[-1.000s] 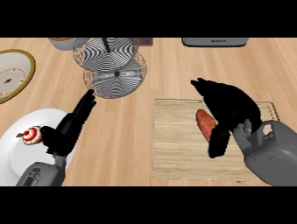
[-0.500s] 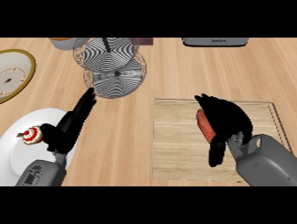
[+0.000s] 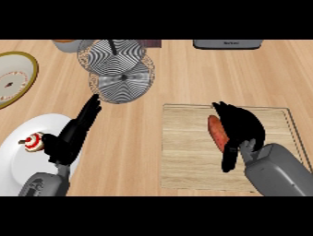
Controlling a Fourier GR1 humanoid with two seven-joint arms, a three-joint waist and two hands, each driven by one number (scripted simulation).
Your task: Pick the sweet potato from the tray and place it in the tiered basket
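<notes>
Sweet potato (image 3: pixel 214 131) still flat on tray (image 3: pixel 186 159) near its top middle, right hand (image 3: pixel 240 129) now down on it versus hovering a second ago, fingers curled over its right side, left hand (image 3: pixel 74 133) unchanged, fingers straight over white plate (image 3: pixel 9 163), tiered basket (image 3: pixel 121 78) well apart up-left.

One sweet potato (image 3: pixel 215 130), one wooden tray (image 3: pixel 186 156), one tiered basket (image 3: pixel 121 79). Two plates, a white plate (image 3: pixel 9 161) and a gold-rimmed plate (image 3: pixel 12 69); one small cake (image 3: pixel 33 142). Two hands: left hand (image 3: pixel 67 142), right hand (image 3: pixel 242 125).
</notes>
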